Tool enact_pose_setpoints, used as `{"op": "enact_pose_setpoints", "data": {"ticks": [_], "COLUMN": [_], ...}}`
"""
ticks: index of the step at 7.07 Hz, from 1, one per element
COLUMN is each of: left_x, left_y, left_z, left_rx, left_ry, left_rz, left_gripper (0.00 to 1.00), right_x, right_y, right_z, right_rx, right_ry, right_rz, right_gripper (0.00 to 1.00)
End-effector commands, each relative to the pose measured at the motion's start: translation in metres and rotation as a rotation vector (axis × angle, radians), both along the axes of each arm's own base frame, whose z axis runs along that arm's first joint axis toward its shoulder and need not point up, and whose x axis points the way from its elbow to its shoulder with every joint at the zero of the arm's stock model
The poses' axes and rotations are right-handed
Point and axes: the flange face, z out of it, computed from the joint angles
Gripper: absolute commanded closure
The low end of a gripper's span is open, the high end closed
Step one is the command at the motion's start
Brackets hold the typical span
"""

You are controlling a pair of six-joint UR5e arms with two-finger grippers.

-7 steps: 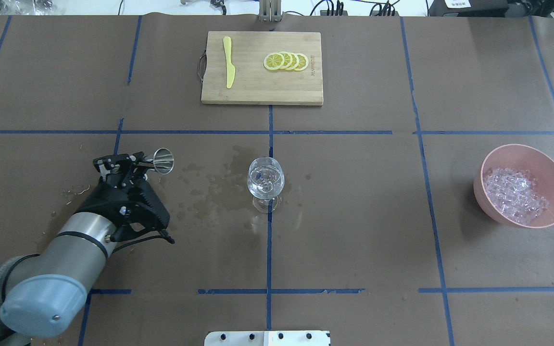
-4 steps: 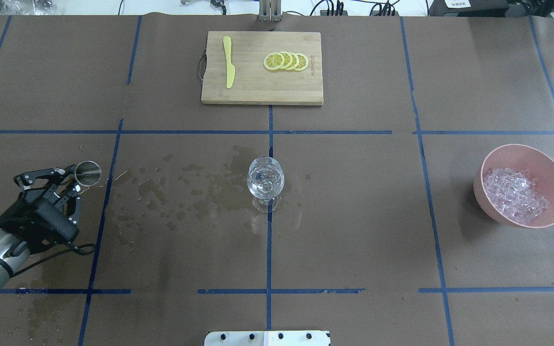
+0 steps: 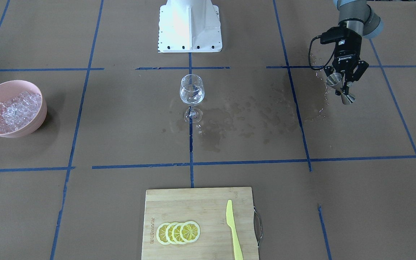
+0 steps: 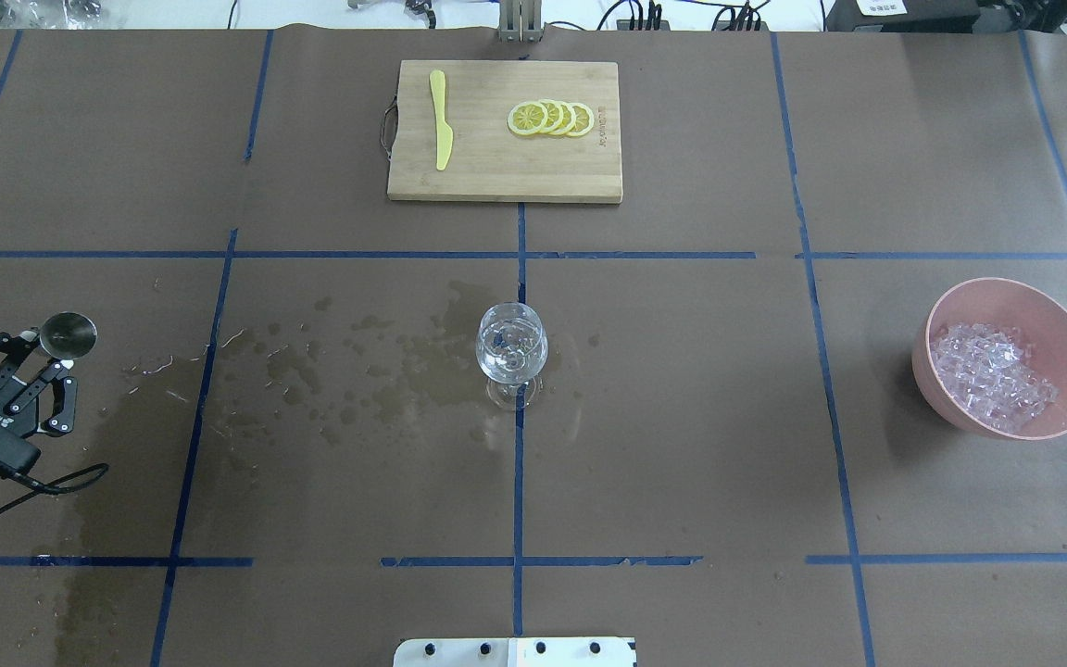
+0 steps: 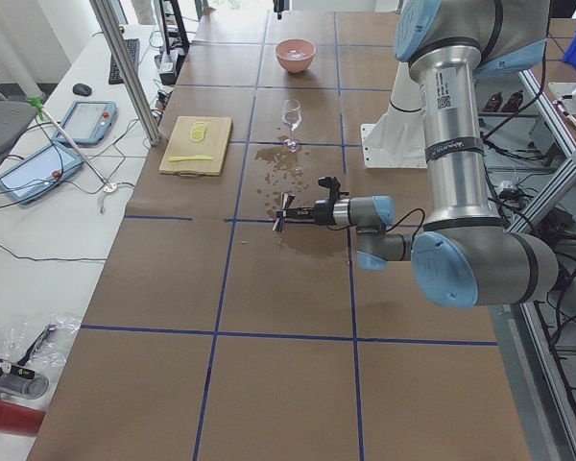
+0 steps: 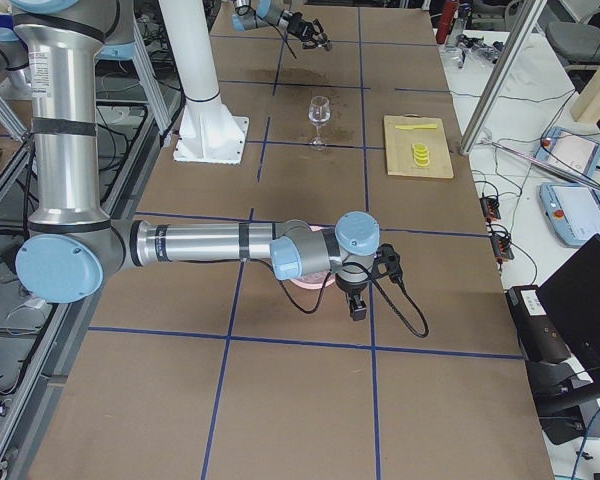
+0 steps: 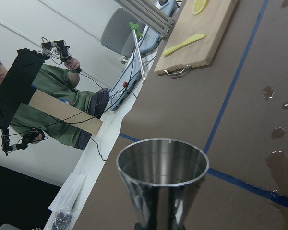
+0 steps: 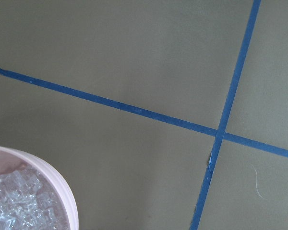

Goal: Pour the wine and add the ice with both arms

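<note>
Left gripper [image 3: 342, 83] is clamped on the steel jigger [image 4: 68, 335], well off to the robot's left of the stemmed glass [image 4: 512, 357], which holds the wine [image 4: 511, 345]. Ice [image 4: 992, 375] sits in the pink bowl [image 4: 1066, 320], far on the glass's other side. Likely next: set the jigger down upright, releasing only once it touches.

A: What do the arms look like?
B: Grey metal tubes, the left arm [image 5: 451, 125] and the right arm [image 6: 65, 140] alike, with pale blue joint caps [image 5: 464, 271] and thin black bands [image 5: 450, 146].
A: Any markings?
B: A white sticker [image 5: 443, 94] on each tube, and white ROBOTIQ lettering [image 3: 345, 57] on the black left tool [image 3: 343, 86]. A black cable [image 3: 310, 54] loops beside it — and the base block [image 3: 190, 25] is white, with dark screw holes [image 3: 190, 47].
</note>
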Motion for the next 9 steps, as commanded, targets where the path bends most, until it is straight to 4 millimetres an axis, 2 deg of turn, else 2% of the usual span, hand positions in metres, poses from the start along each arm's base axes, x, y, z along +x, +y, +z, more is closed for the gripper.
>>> {"op": "enact_pose_setpoints", "data": {"ticks": [1, 3, 4, 6, 8, 9], "left_x": [0.015, 0.038, 0.056, 0.049, 0.035, 0.027], "left_y": [0.007, 0.01, 0.018, 0.011, 0.008, 0.009], "left_z": [0.01, 0.018, 0.012, 0.003, 0.011, 0.006], "left_rx": [-0.127, -0.261, -0.426, -0.46, -0.449, -0.417], "left_ry": [0.2, 0.257, 0.428, 0.477, 0.505, 0.571], "left_rz": [0.136, 0.199, 0.317, 0.353, 0.338, 0.351], "left_gripper": [1.0, 1.0, 1.0, 1.0, 1.0, 1.0], "right_x": [-0.001, -0.003, -0.004, -0.004, -0.004, -0.004], "right_y": [0.0, 0.0, 0.0, 0.0, 0.0, 0.0], "right_z": [0.002, 0.003, 0.003, 0.004, 0.004, 0.004], "right_rx": [-0.003, -0.006, -0.006, -0.006, -0.006, -0.006], "right_ry": [0.001, 0.001, 0.002, 0.001, 0.001, 0.001], "right_rz": [-0.002, -0.007, -0.008, -0.008, -0.009, -0.009], "right_gripper": [0.0, 0.0, 0.0, 0.0, 0.0, 0.0]}}
